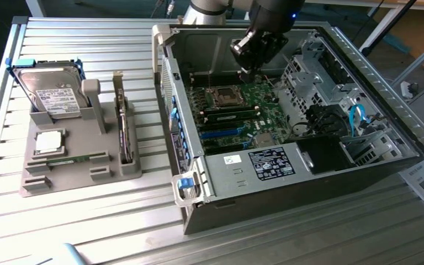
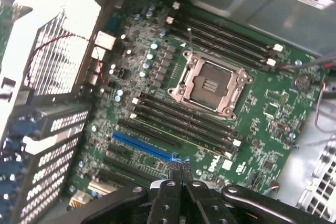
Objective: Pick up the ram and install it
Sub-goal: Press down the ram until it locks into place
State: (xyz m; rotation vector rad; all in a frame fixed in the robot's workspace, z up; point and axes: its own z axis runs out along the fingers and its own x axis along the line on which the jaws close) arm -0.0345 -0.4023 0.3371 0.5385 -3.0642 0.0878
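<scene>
The ram is a thin green stick lying on edge in the front of the grey holder, at the exterior view's left. My gripper hangs inside the open computer case, above the motherboard and close to the processor socket. In the wrist view the gripper is shut with nothing between its fingertips, over the blue slot and the black memory slots beside the socket. The memory slots are all empty.
On the holder also stand a silver hard drive, a square silver chip and an upright card. The case walls, the drive cage and the blue cables hem in the motherboard. Slatted metal table all around.
</scene>
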